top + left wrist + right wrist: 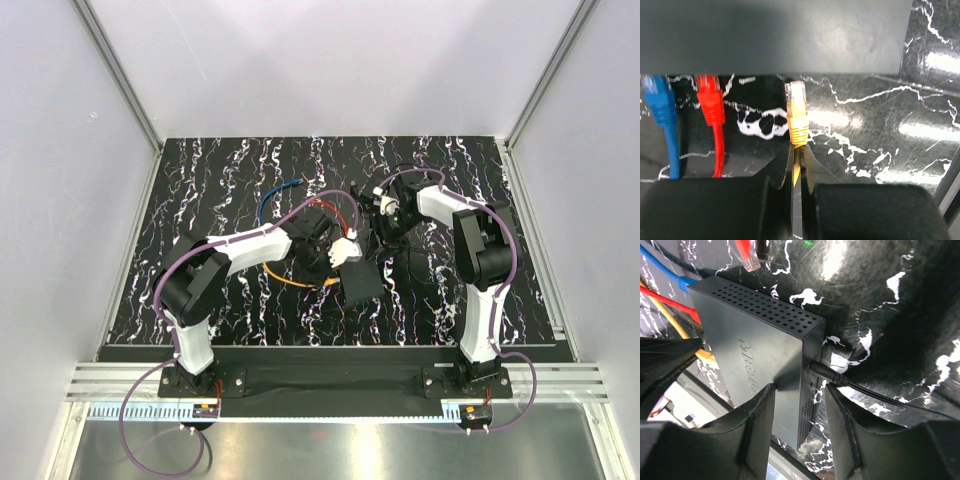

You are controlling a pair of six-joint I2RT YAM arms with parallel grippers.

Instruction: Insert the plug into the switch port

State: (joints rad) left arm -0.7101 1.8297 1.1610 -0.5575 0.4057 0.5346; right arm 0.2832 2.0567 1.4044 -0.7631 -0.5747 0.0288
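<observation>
The switch (775, 35) is a flat matte black box; its port edge runs along the top of the left wrist view. A blue plug (662, 102) and a red plug (710, 100) sit in that edge. My left gripper (800, 145) is shut on the yellow cable just behind the yellow plug (796, 107). The plug's clear tip stops just short of the box's edge, and the socket itself is hidden in shadow. My right gripper (797, 390) is open astride a corner of the switch (760, 340). Its left finger (757, 430) touches the top face, and its right finger (845, 430) stands apart.
A thin black power cord (835, 377) enters the switch's side between my right fingers. A loose red plug (747, 255) lies beyond the box. In the top view the switch (360, 282) lies mid-table, with blue cable (268, 205) and yellow cable (290, 283) looping to the left.
</observation>
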